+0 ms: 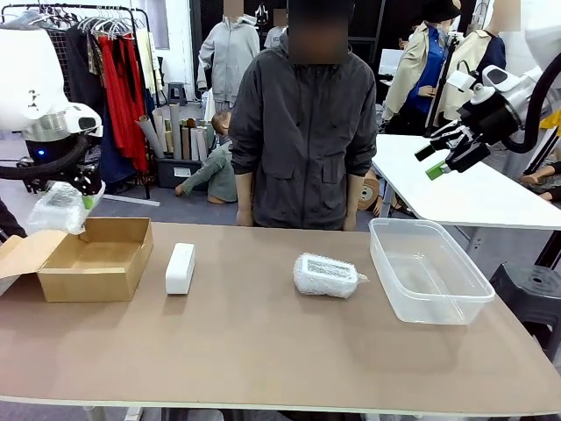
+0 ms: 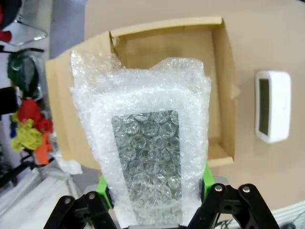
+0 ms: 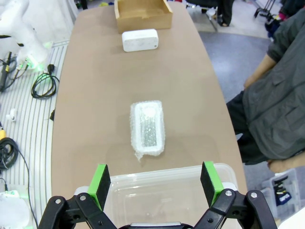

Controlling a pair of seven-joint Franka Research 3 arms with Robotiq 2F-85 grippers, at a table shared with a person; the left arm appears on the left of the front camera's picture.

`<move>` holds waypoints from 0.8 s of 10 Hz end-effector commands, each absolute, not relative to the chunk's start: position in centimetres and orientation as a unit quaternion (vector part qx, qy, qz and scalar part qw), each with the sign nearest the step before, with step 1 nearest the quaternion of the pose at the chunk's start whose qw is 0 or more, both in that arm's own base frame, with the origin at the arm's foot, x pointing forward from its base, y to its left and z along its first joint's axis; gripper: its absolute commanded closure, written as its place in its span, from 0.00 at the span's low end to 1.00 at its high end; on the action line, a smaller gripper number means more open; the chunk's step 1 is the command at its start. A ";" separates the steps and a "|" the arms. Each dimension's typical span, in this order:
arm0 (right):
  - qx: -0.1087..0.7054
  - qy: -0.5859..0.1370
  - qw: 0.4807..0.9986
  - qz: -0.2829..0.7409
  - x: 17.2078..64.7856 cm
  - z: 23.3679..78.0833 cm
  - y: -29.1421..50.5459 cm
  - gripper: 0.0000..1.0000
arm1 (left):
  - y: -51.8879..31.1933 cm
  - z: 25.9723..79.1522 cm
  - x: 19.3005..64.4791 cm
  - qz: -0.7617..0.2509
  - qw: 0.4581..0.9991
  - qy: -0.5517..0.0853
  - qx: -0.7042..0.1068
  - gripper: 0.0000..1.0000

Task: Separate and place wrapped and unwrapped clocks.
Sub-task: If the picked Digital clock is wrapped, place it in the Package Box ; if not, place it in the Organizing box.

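In the left wrist view, the crinkly bubble-wrapped grey block [image 2: 147, 157] hid most of the green pads [image 2: 106, 190] of the left end effector [image 2: 156, 183] and the middle of the open brown cardboard box [image 2: 224, 86].

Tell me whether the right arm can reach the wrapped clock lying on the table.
Probably yes: the right gripper hangs open above the clear tub, and the wrapped clock lies uncovered beside it, nothing in between.

Wrapped clock [image 2: 147, 157] wears bubbly clear plastic; bare clock [image 1: 181, 267] is smooth.

Front view across table [image 1: 263, 351], both wrists overhead, sharing cardboard box [image 3: 143, 23]
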State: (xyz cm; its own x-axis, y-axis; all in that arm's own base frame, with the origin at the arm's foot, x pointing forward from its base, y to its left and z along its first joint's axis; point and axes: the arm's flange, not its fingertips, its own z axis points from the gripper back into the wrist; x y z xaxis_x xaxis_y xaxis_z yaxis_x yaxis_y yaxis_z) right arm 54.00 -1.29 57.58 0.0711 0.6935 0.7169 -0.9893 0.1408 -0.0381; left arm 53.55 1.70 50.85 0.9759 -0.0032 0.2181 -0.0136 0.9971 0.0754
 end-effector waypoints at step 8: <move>0.242 -0.306 0.689 0.611 54.0 57.7 -1.1 0.00 | 2.7 49.5 55.5 0.019 0.994 -0.103 0.025 1.00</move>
